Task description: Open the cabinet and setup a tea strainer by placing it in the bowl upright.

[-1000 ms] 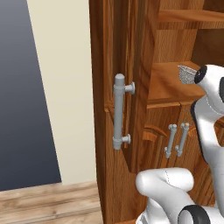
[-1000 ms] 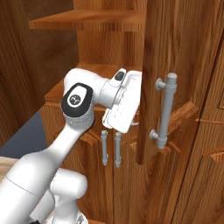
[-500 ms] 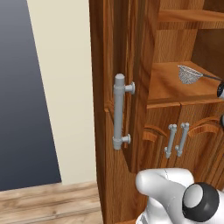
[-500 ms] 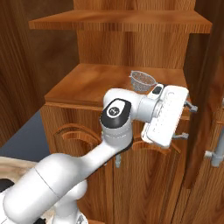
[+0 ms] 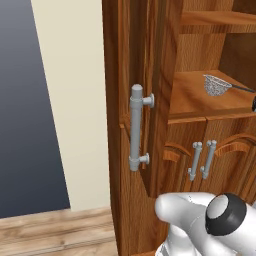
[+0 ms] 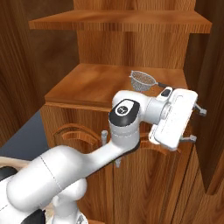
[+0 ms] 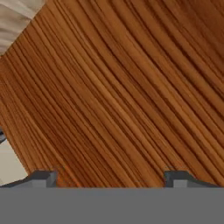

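Cabinet [image 5: 150, 100] open, gripper [image 6: 197, 124] spread wide and empty beside the shelf; swing toward strainer [image 6: 142, 80], approach level, pinch handle, avoid door edge

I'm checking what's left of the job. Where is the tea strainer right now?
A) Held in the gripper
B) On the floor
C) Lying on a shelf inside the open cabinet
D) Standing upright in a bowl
C: the tea strainer rests on the cabinet's wooden shelf, while the gripper is open and empty.

The arm has swung right, its pincer [image 6: 197, 124] now beside the tea strainer [image 6: 143, 79]
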